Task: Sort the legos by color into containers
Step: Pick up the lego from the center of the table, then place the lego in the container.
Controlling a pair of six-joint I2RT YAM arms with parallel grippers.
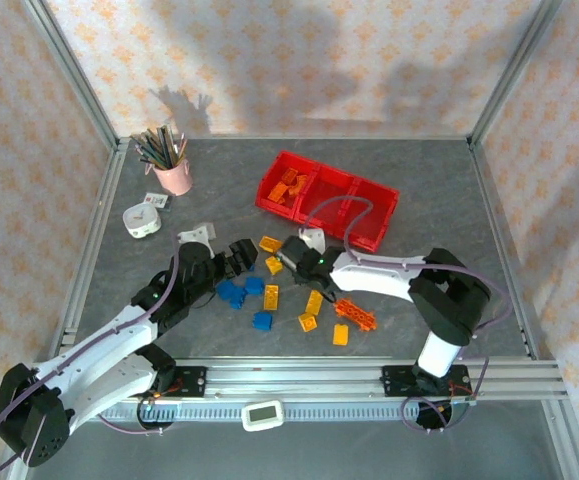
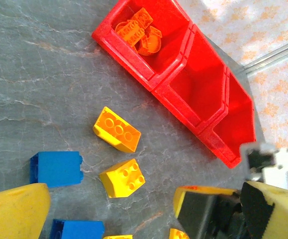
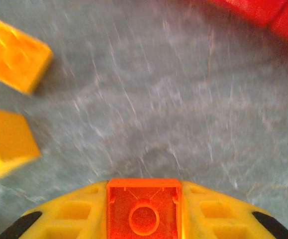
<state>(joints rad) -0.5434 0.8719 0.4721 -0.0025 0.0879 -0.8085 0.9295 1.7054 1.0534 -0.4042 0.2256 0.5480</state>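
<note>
**Right gripper** (image 3: pixel 144 221): yellow fingers pinching an orange brick (image 3: pixel 144 199), whose hollow underside faces the wrist camera. In the top view it is at 7 o'clock of the bins (image 1: pixel 331 193), near them.

**Left gripper** (image 1: pixel 241 256): fingers spread wide over the table (image 1: pixel 439 180), close to the right gripper at its 9 o'clock.

**Bins**: a red row of three, toward 12 o'clock on the table. The left compartment holds orange pieces (image 2: pixel 136 31).

**Loose legos** (image 1: pixel 271 296): scattered on the table at 6 o'clock of both grippers. Blue ones (image 1: pixel 232 292) lie toward 8 o'clock of the scatter, yellow ones (image 1: pixel 314 302) toward 3 o'clock, and an orange ladder piece (image 1: pixel 356 313) at 4 o'clock.

**Cup** (image 1: pixel 176 177): pink, holding pencils, at 9 o'clock of the bins and well apart from them.
</note>
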